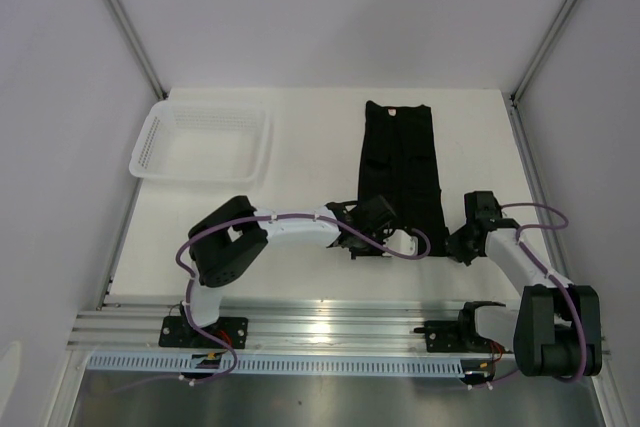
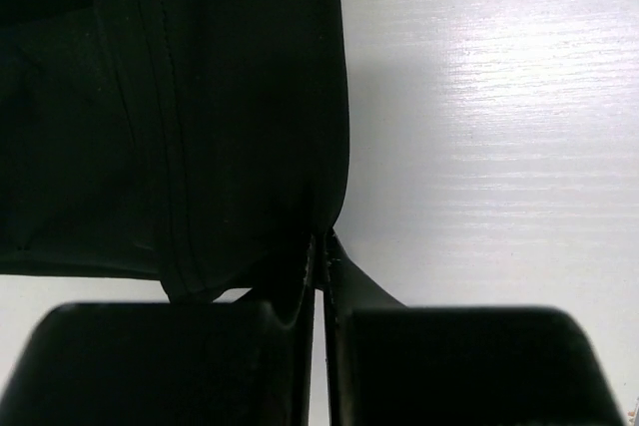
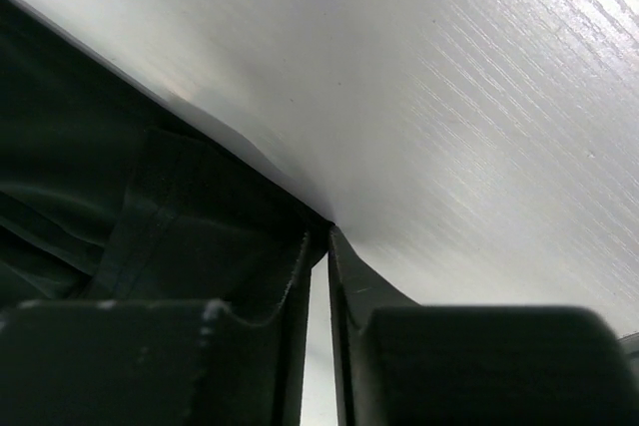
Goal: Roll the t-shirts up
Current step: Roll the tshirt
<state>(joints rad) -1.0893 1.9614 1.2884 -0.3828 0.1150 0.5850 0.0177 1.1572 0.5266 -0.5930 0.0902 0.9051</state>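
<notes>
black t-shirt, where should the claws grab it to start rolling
The near hem's two corners, coming in from the near side. The plain black cloth t-shirt lies flat as a long strip, neck label at the far end, so its short near edge probably lifts and rolls away easiest.

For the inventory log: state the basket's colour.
White, with a mesh pattern; the basket shows best in the top external view.
</notes>
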